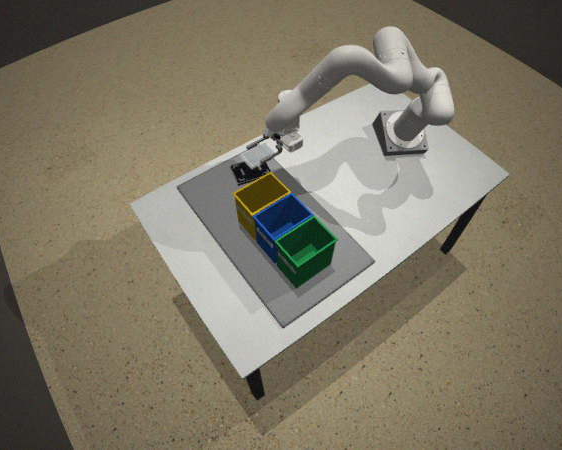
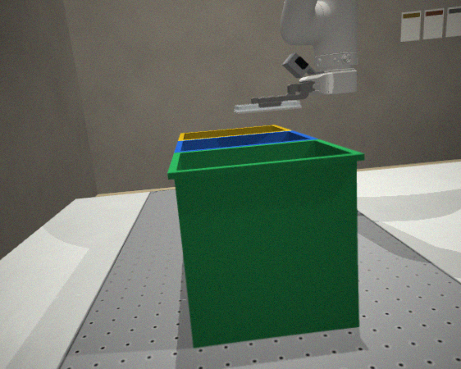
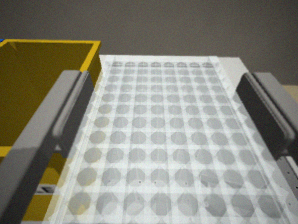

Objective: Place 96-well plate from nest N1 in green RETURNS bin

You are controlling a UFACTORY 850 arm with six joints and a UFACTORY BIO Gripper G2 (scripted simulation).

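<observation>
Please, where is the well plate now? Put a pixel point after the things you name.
The well plate (image 1: 259,154) (image 2: 247,108) (image 3: 159,135) is held in the gripper (image 1: 264,152) (image 2: 276,102) (image 3: 162,117), raised above the black nest, beyond the yellow bin (image 1: 239,212) (image 2: 235,133) (image 3: 92,65) in the exterior view.

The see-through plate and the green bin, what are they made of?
The 96-well plate looks like clear, slightly shiny plastic: the yellow bin's colour shows through its wells. The green bin looks like stiff, matt plastic, with smooth, even-coloured walls and a neat rim, though it might be painted metal.

High whole-table top view; low exterior close before green bin (image 1: 307,265) (image 2: 269,246), shared; wrist along fingers.
</observation>
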